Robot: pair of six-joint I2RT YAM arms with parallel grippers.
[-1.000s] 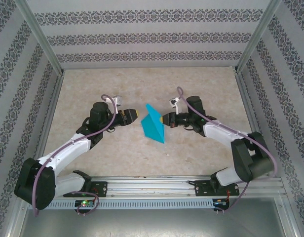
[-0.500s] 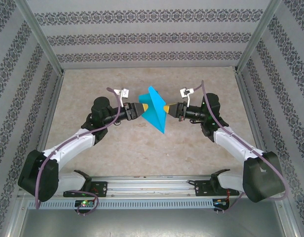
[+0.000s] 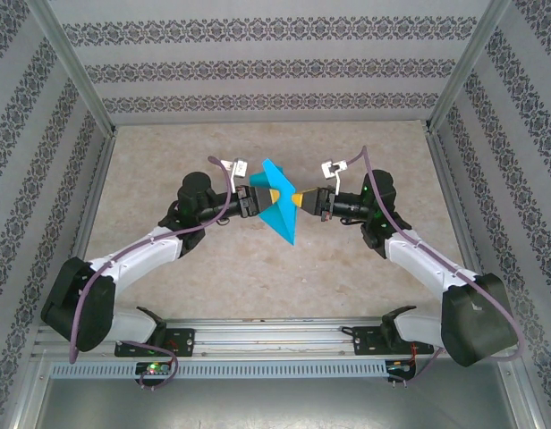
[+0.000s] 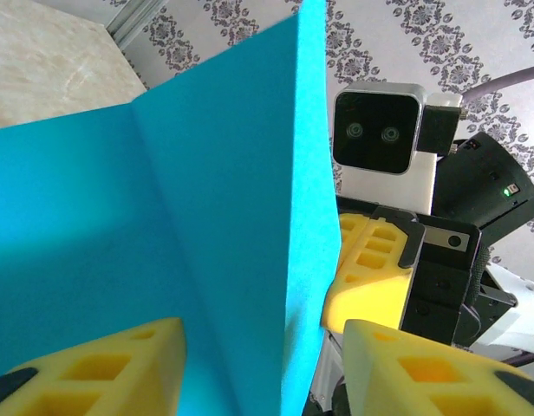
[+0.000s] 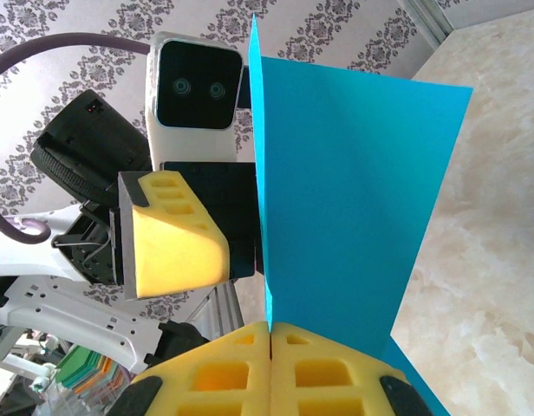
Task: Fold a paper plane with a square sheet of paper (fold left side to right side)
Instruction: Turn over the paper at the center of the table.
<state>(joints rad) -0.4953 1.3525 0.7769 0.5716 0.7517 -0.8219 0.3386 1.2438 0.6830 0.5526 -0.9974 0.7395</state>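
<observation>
The teal-blue sheet of paper (image 3: 277, 211), folded with a visible crease, is held upright above the middle of the table. My right gripper (image 3: 296, 199) is shut on its right edge; in the right wrist view the yellow fingertips (image 5: 271, 355) press together on the sheet (image 5: 345, 191). My left gripper (image 3: 263, 197) reaches in from the left. In the left wrist view its yellow fingers (image 4: 102, 368) stand apart on either side of the paper's edge (image 4: 241, 217), with gaps on both sides. The left gripper (image 4: 263, 373) is open around that edge.
The beige marble-look tabletop (image 3: 258, 143) is ringed by patterned walls and metal frame posts (image 3: 79, 80). The two arm bases sit on a rail (image 3: 275, 338) at the near edge. Each wrist view shows the other gripper's camera (image 4: 380, 139) close behind the paper.
My left gripper has moved right, up to the paper, and now straddles its edge with the jaws somewhat narrower. The right gripper has raised and kept hold of the sheet.
</observation>
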